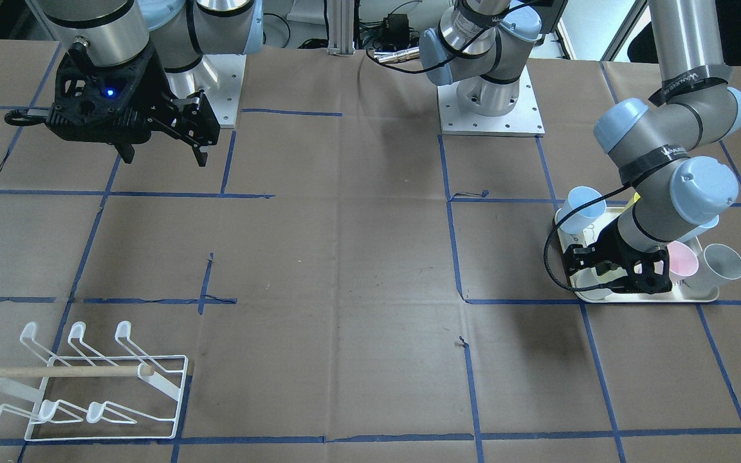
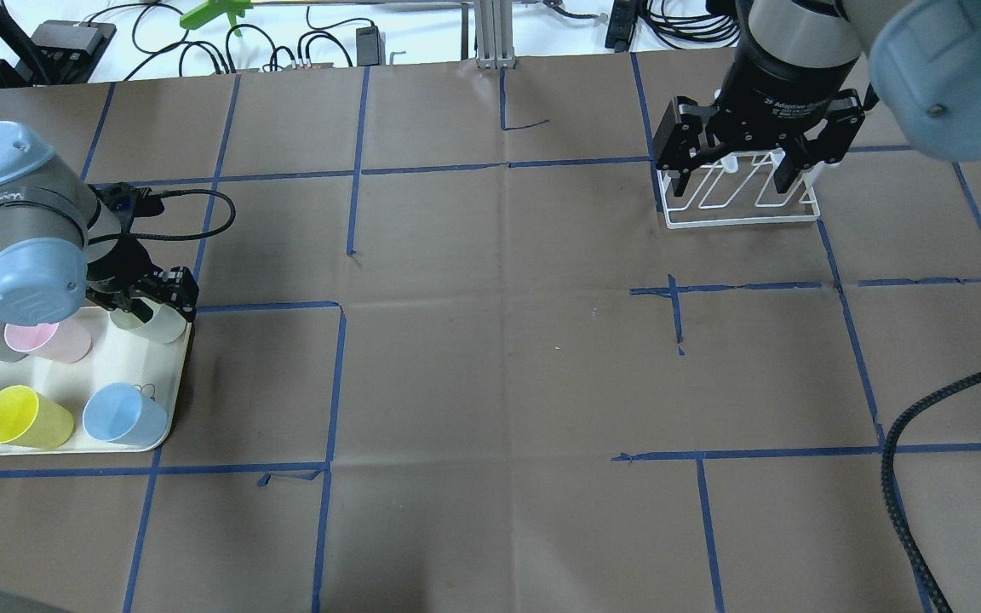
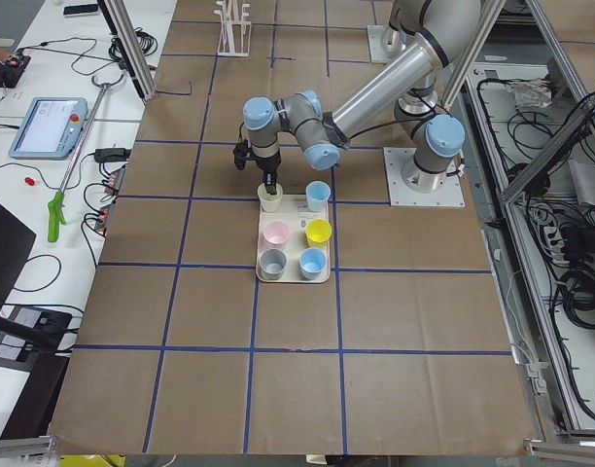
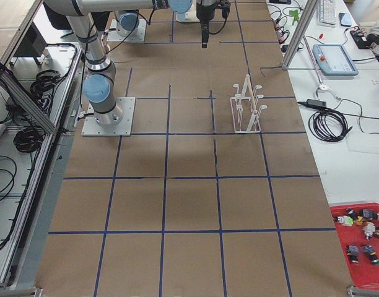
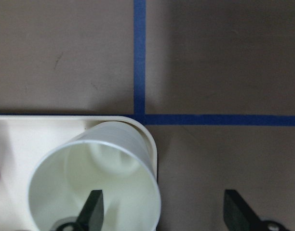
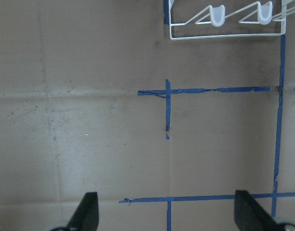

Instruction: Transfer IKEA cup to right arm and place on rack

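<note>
Left gripper (image 5: 163, 204), jaws apart, straddles cup (image 5: 113, 159) wall at tray (image 5: 22, 139) corner and should pinch squarely; right gripper (image 6: 167, 202) hangs spread, empty.

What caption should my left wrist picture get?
Left gripper straddles the rim of a pale cup in the tray corner.

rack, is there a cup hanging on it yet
No, the rack stands bare in the front-facing view, with nothing on any of its six prongs.
</note>
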